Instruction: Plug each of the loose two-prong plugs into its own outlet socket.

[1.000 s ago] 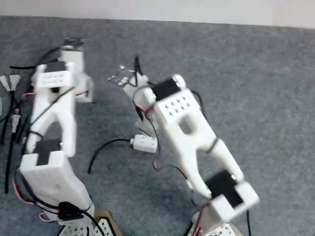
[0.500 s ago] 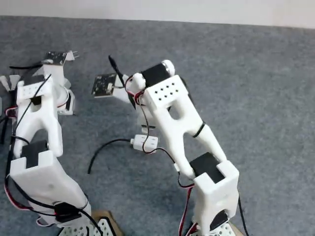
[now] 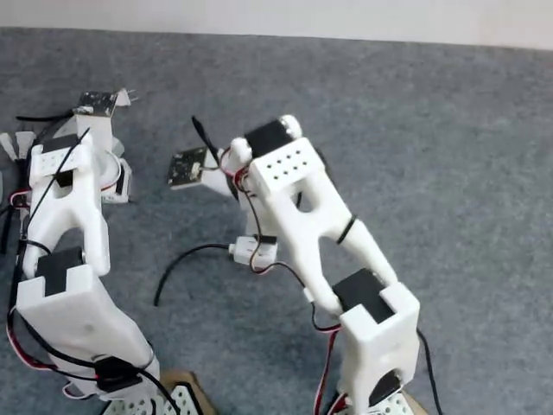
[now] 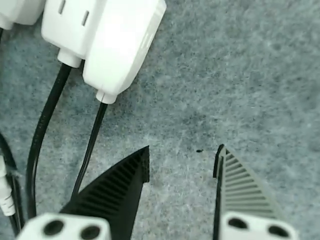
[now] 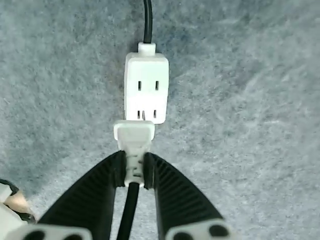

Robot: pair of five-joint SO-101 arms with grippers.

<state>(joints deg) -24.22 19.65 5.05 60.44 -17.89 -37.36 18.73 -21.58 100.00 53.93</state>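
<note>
At the middle of the tabletop [image 3: 449, 130], the right end effector [image 5: 134, 172], clenched on a white two-prong plug [image 5: 134, 136], has swung in over the last second so the plug now butts the end of the outlet block [image 5: 146, 87] (prongs hidden, so insertion looks close), while the left end effector [image 4: 182, 165] hangs released.

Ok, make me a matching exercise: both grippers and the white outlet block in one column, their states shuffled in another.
1. left arm's black-fingered gripper
2. right arm's black-fingered gripper
3. white rectangular outlet block on a black cord

A. lying flat on the grey carpet
B. open, gripping nothing
C. shut on the white two-prong plug

Pairs: 1-B, 2-C, 3-A.
</note>
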